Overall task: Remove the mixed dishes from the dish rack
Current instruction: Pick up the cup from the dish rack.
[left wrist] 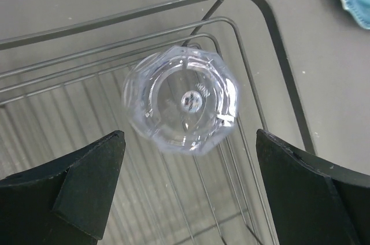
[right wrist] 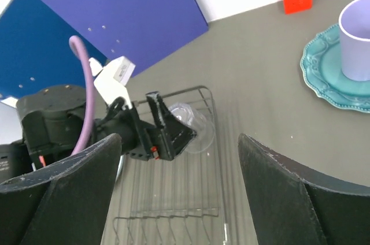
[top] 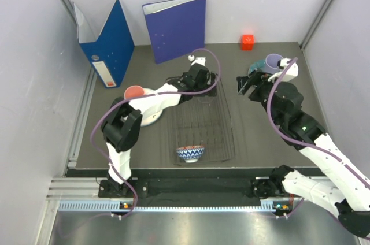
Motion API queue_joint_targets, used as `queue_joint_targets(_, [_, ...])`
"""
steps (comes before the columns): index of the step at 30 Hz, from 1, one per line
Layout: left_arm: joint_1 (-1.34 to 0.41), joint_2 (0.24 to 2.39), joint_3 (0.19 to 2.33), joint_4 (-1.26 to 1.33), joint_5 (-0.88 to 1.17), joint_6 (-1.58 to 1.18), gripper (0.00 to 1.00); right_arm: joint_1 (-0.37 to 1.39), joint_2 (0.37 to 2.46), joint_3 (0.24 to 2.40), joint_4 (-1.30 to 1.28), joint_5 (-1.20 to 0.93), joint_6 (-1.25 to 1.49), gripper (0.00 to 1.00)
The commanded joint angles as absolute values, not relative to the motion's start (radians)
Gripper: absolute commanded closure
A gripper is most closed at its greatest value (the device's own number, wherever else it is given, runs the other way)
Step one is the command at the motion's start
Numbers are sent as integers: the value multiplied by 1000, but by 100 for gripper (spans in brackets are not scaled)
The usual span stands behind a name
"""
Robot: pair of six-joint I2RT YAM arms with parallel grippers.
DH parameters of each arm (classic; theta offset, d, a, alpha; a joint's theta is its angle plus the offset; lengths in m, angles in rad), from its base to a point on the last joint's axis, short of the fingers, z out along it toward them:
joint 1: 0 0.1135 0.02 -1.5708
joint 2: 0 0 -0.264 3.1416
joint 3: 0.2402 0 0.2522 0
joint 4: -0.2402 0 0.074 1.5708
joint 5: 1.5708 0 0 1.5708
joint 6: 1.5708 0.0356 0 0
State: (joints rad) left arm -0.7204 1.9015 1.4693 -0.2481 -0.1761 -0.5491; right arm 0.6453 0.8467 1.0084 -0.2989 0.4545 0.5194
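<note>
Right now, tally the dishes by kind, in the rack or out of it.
Cups: 2, pink cup and lavender cup
Plates: 2, white plate and teal plate
Bowls: 1, patterned bowl
Glasses: 1, clear glass
Total: 6

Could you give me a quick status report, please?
Left gripper open, lined up on glass in rack corner. Right gripper open, empty. Bowl also in rack. Nothing blocking.
</note>
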Motion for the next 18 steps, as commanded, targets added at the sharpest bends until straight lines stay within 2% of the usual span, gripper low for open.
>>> queue_joint_targets(1, [-726,1956,1542,-238,-221,-528,1,653,824,979,-275,451,522,19])
queue_joint_targets(7, [-726,2005,1560,-216,-261,-522,1,653,796,950,-264,443,525,19])
queue_joint_targets(18, [-726,2017,1548,-149,-295,-491,15,653,790,904,-247,434,541,21])
